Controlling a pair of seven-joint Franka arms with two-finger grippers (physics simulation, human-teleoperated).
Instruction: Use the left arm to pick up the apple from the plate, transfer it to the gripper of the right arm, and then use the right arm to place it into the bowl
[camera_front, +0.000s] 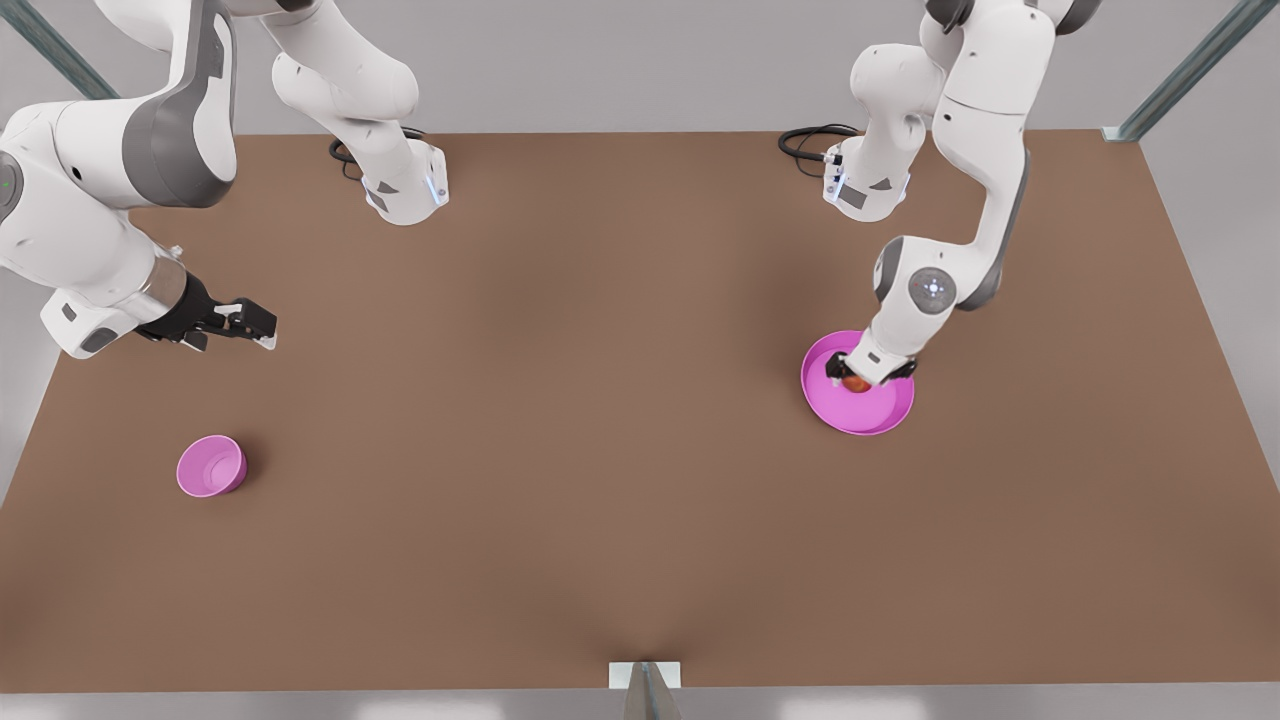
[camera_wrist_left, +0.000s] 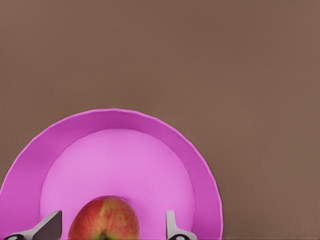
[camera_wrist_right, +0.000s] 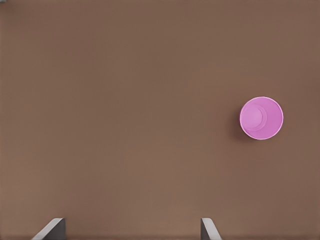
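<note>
The red and yellow apple (camera_front: 856, 383) (camera_wrist_left: 104, 219) lies on the wide magenta plate (camera_front: 872, 414) (camera_wrist_left: 30, 160) at the front view's right. My left gripper (camera_front: 868, 378) is down in the plate, open, its fingers (camera_wrist_left: 50, 226) standing on either side of the apple with small gaps. At the front view's left, my right gripper (camera_front: 256, 324) hangs open and empty above the table; its fingertips (camera_wrist_right: 54, 227) are wide apart. The small pink bowl (camera_front: 211, 466) (camera_wrist_right: 261, 118) stands on the table in front of the right gripper, nearer the front edge.
The brown table (camera_front: 600, 450) spreads wide between the plate and the bowl. Both arm bases (camera_front: 405, 190) stand at the back with black cables beside them. A small metal bracket (camera_front: 645, 680) sits at the middle of the front edge.
</note>
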